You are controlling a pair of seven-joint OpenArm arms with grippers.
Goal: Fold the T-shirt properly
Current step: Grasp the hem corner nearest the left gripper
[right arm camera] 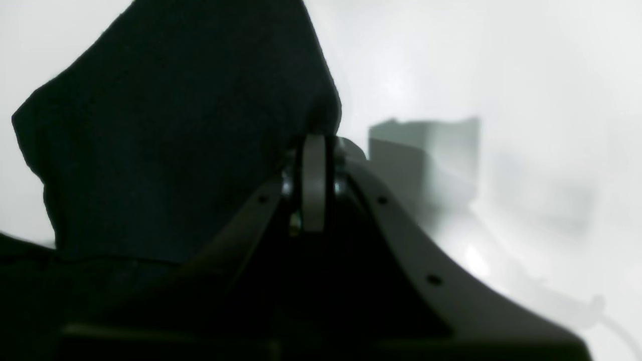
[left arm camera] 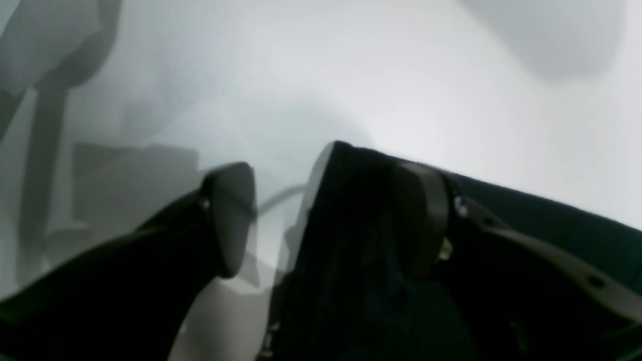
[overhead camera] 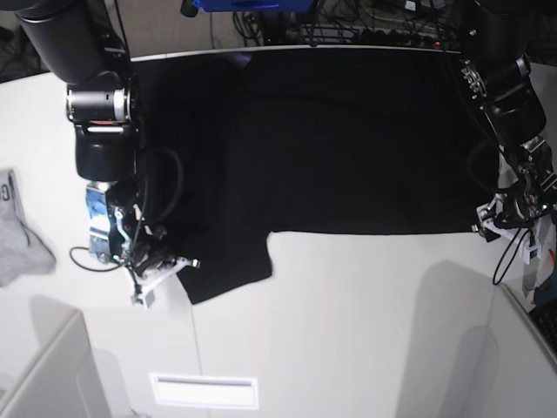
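The black T-shirt (overhead camera: 331,148) lies spread on the white table (overhead camera: 365,331), plain side up, with one sleeve (overhead camera: 228,261) hanging toward the front left. My right gripper (overhead camera: 165,261) is at that sleeve's edge. In the right wrist view its fingers (right arm camera: 313,185) are pressed together on black cloth (right arm camera: 175,125). My left gripper (overhead camera: 489,225) is at the shirt's front right corner. In the left wrist view it (left arm camera: 326,195) is open, with the shirt's edge (left arm camera: 551,220) between the jaws and against the right finger (left arm camera: 421,215).
A small grey cloth (overhead camera: 17,231) lies at the table's left edge. A white rectangular label (overhead camera: 204,390) sits near the front edge. Cables and equipment (overhead camera: 348,22) run along the far side behind the table.
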